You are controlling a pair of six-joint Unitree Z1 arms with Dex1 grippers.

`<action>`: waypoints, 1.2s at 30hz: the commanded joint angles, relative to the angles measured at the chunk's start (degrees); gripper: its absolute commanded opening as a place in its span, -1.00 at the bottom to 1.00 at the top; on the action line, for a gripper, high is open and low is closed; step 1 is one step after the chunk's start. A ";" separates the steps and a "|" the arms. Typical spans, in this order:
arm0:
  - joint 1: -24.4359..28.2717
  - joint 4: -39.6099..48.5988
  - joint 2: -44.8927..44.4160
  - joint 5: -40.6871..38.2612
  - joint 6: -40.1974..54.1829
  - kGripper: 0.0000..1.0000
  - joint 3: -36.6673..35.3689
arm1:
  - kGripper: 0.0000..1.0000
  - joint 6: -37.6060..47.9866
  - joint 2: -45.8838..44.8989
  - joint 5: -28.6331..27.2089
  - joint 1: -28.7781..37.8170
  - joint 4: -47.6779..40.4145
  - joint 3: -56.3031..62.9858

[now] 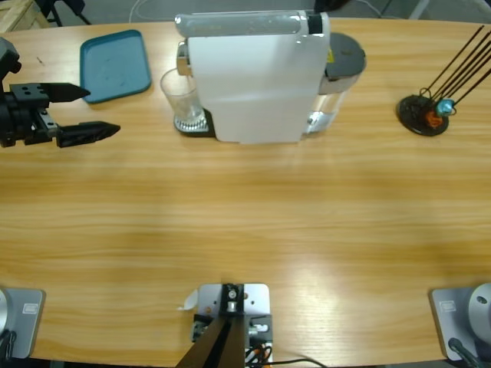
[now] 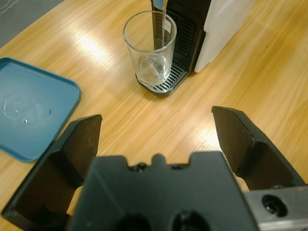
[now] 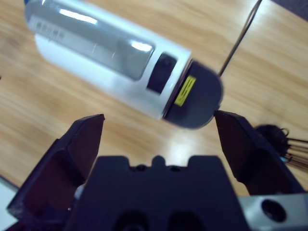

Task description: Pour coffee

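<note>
**Glass in place, coffee not yet poured**

Under the spout of the white box-shaped coffee machine (image 1: pixel 253 77), a clear empty drinking glass (image 2: pixel 150 48) stands upright on the black slotted drip grate (image 2: pixel 161 84). No coffee shows in it, so brewing has, I judge, not started; what is left is probably to start the machine and then carry the filled glass away, perhaps to the teal rectangular plastic tray (image 1: pixel 115 65) lying just beside the machine.

The left gripper (image 1: pixel 83 113) hangs over the wooden table (image 1: pixel 245 215), pointed at the glass but well apart from it, jaws spread wide and holding nothing. The right gripper (image 3: pixel 156 130) looks down on the machine from above, jaws likewise spread and empty.

A small yellow label (image 3: pixel 186 89) sits on the machine's dark grey end; its print is too small to read. No brand name is legible.
</note>
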 commanded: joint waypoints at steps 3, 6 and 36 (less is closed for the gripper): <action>-2.61 -0.39 0.73 -0.98 -1.97 1.00 1.16 | 1.00 0.75 -17.76 2.53 4.23 -16.47 31.38; -2.61 -0.39 0.57 -0.90 -2.72 1.00 1.23 | 1.00 -3.03 -21.47 6.11 4.23 -22.83 40.31; -2.61 -0.90 -2.46 -2.06 -3.06 1.00 0.46 | 1.00 -4.38 -21.03 7.50 4.14 -35.10 49.80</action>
